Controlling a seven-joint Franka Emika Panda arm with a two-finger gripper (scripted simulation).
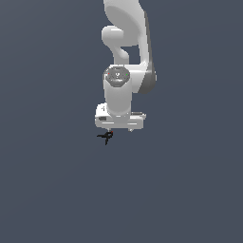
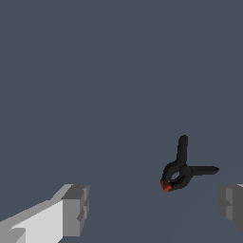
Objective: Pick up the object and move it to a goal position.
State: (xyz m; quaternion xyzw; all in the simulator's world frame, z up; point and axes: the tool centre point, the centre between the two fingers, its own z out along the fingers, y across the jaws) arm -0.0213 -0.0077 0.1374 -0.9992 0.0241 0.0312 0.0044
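Grey-padded white tool [image 2: 152,209], fingers spread wide for approach, empty; small black crossed-prong clamp [image 2: 182,172] with red tip lies between, nearer one finger.

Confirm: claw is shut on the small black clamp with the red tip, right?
Not shut. In the wrist view the claw is open: its two fingers stand wide apart and the small black clamp with the red tip lies between them on the grey surface, touched by neither. The exterior view shows the clamp just below the claw.
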